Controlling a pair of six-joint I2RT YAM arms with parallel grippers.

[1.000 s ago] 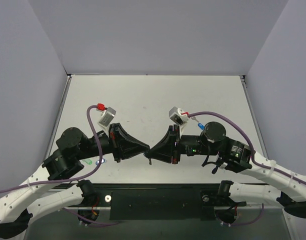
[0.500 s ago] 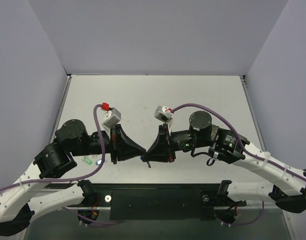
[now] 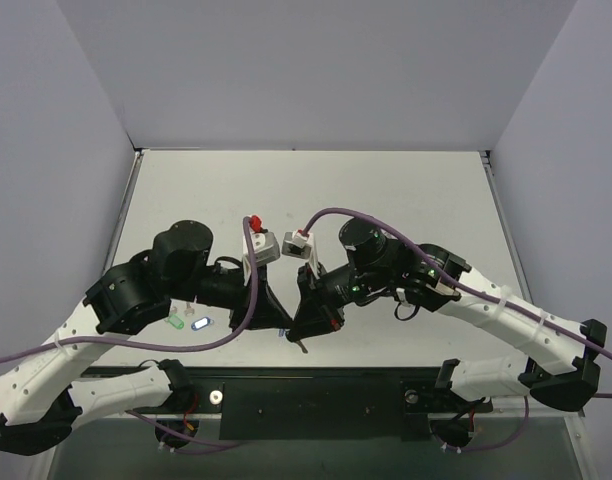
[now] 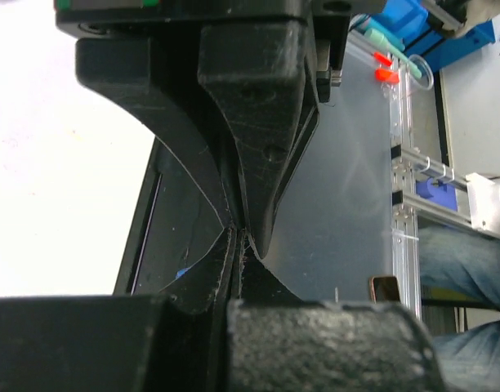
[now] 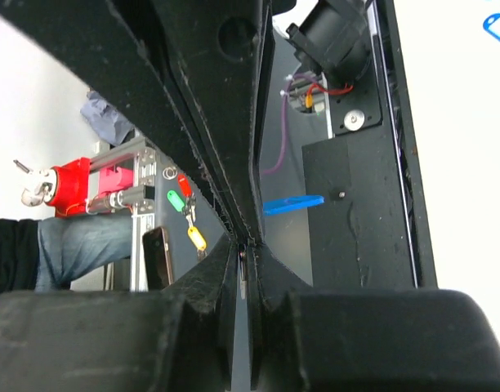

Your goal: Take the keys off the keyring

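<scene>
Blue-capped small silver key [image 5: 292, 204] juts beside the right pincer [image 5: 242, 249], its fingers pressed together; the left pincer [image 4: 243, 237], also closed, meets it tip to tip.

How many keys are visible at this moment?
3. A green key and a blue-rimmed key lie on the table by the left arm; a bright blue key sits between the left hand and right hand. More may be hidden.
</scene>
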